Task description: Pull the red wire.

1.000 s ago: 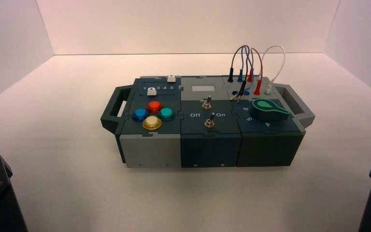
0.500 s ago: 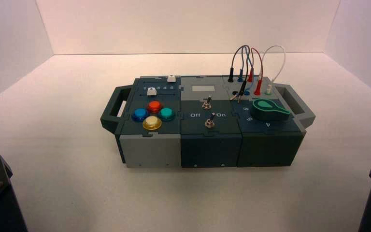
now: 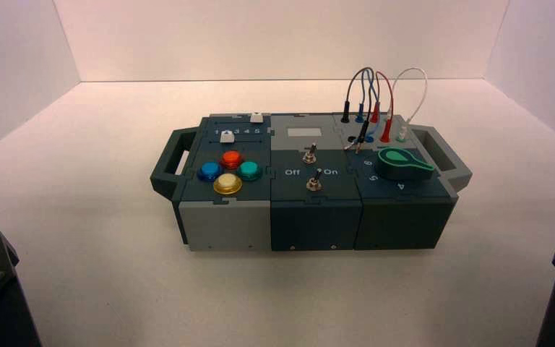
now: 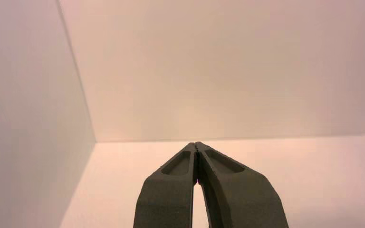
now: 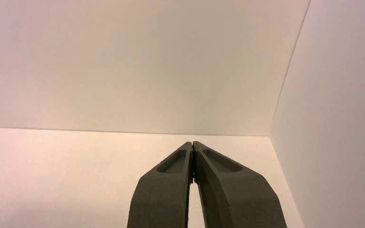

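Two grippers are idle, both well apart from the box and both clenched on nothing: the left gripper [image 4: 195, 143] at the near left, the right gripper [image 5: 193, 142] at the near right. The box [image 3: 316, 225] sits on the table [image 3: 274, 296] between them. The red wire [image 3: 391, 90] arches over its far right part, with one red plug [image 3: 385, 131] nearer and the other farther.

Risk: the black wire [image 3: 353, 78] and blue wires crowd the loop on the left, and the white wire [image 3: 424, 85] stands just right; a wide grasp could snag any of them. A grip on cable alone could slip, and a slanted pull could drag the box.

Clearance: the green knob [image 3: 403, 165] bounds the near side. The right handle [image 3: 444, 155] edges the box; open table lies beyond it, and the space above the loop is free.
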`<action>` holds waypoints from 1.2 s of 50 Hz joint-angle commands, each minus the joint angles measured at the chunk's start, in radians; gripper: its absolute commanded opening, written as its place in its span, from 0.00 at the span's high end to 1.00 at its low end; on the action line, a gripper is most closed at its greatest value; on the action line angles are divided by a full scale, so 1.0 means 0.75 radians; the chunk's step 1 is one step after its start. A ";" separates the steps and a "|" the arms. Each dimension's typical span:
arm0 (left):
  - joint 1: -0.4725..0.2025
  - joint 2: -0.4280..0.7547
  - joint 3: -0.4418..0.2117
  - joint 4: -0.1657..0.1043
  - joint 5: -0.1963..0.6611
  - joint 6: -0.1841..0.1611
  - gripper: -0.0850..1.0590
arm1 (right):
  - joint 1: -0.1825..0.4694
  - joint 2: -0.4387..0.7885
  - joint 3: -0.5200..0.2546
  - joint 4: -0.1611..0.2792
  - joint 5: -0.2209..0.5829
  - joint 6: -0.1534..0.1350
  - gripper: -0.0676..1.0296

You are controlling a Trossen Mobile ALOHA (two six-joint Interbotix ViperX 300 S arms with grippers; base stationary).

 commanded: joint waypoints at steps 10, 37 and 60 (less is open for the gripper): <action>-0.129 0.037 -0.143 -0.006 0.194 0.008 0.95 | 0.139 0.047 -0.219 0.090 0.301 0.002 0.96; -0.450 0.321 -0.327 -0.039 0.434 0.006 0.95 | 0.160 0.149 -0.256 0.196 0.550 -0.004 0.96; -0.612 0.685 -0.487 -0.039 0.638 0.022 0.95 | 0.309 0.450 -0.309 0.245 0.714 -0.008 0.96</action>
